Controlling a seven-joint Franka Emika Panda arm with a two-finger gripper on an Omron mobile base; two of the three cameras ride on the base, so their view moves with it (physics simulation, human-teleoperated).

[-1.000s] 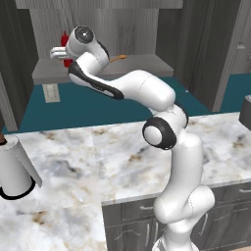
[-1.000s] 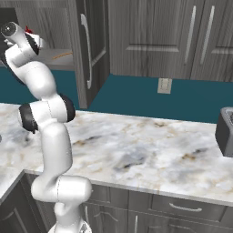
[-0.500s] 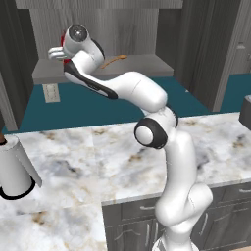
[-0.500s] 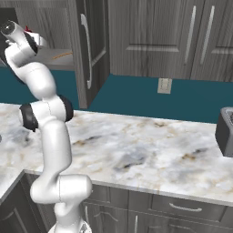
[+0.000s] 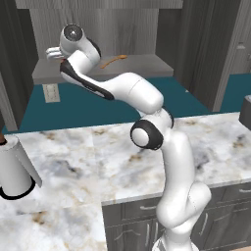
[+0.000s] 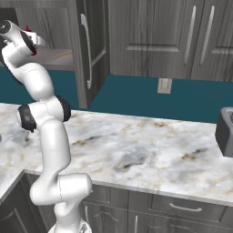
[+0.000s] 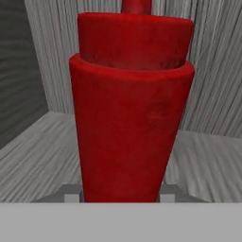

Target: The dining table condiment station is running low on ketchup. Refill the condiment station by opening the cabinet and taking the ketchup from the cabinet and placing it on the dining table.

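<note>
ketchup (image 7: 130,108) – upright on shelf (image 7: 38,156) in cabinet (image 6: 91,50), between jaws | cabinet – above table (image 6: 136,150) | toaster (image 6: 225,132) – table's right end

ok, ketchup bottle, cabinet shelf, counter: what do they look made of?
ketchup bottle: looks like matte red plastic, with soft mottling and no sharp glare.
cabinet shelf: grey wood or laminate, going by the fine straight grain lines; dull finish.
counter: polished marble or a marble-look slab, white-grey with brown veining.
</note>
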